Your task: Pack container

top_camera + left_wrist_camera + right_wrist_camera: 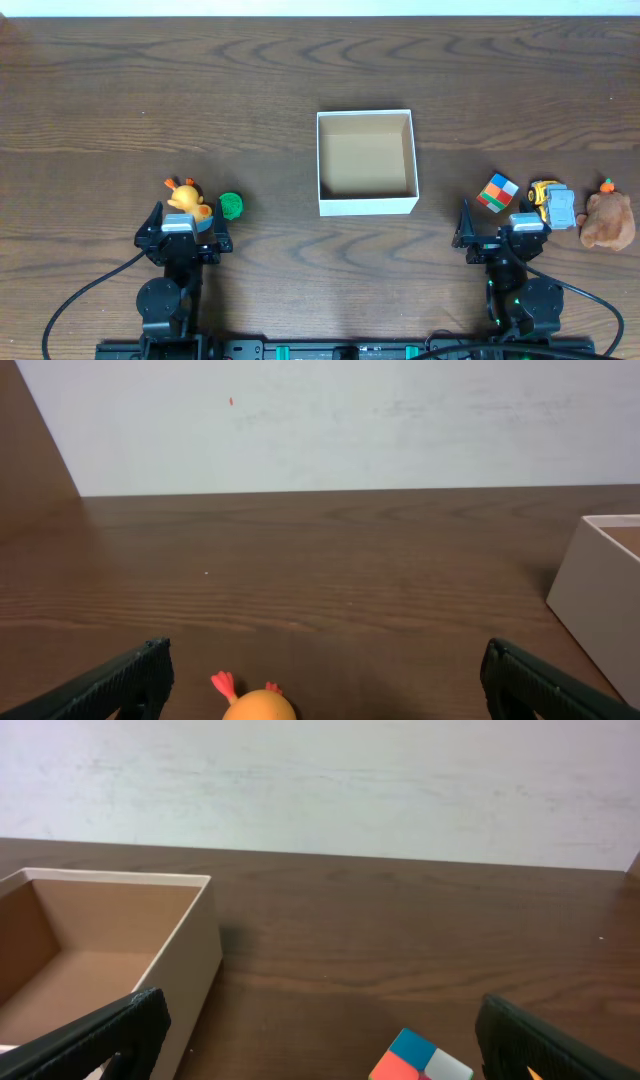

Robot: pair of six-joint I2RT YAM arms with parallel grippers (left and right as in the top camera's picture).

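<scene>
The container [366, 205] is a square white box with a brown inside, empty, at the table's middle; it also shows in the right wrist view [195, 950] and the left wrist view [590, 585]. An orange duck toy [186, 200] and a green toy [231, 206] lie at the left. The duck's head [258, 705] shows between the jaws. My left gripper [325, 680] is open just in front of the duck. A coloured cube [497, 192], a yellow toy vehicle [551, 201] and a brown plush [607, 220] lie at the right. My right gripper [320, 1040] is open in front of the cube [420, 1060].
The dark wooden table [150, 90] runs to a white wall at the back. Both arm bases stand at the front edge, with black cables trailing off them.
</scene>
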